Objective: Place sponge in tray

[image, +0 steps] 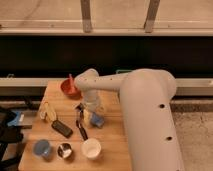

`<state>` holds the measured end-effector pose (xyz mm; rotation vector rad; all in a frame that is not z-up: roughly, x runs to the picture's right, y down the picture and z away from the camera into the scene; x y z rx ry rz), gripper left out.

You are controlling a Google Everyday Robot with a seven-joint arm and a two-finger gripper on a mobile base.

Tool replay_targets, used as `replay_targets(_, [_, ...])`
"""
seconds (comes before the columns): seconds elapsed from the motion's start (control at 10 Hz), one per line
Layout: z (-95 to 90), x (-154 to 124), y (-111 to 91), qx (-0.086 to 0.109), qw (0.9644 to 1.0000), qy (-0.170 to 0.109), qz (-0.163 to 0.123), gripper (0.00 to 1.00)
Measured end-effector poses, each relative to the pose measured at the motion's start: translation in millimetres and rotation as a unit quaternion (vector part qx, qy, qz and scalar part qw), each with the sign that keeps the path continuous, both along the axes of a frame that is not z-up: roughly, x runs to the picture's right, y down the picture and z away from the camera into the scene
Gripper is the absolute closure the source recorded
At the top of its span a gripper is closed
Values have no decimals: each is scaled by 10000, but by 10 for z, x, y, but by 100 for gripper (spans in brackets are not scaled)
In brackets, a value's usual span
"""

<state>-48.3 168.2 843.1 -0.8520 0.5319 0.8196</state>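
The sponge (98, 120), a small light-blue block, lies on the wooden table (112, 145) near its middle. My gripper (82, 118) points down just left of the sponge, close above the tabletop, open, with nothing seen between its fingers. A sliver of green, the tray (121, 72), shows behind my arm at the table's far edge; the arm hides most of it.
A red bowl (69, 88) stands at the back left. A yellow item (47, 112) and a flat black device (62, 128) lie to the left. A blue cup (41, 148), a metal cup (64, 150) and a white cup (91, 148) line the front edge.
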Motion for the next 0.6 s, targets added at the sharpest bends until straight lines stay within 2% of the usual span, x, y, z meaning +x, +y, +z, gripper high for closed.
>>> replay_targets(0.2, [71,-53,90,-111,9999,-36,-11,23])
replay_targets(0.3, [91,-51,115,-138,9999,-45,-9,27])
replay_targets(0.6, [109,-89,156,-152,9998,-100,-44,56])
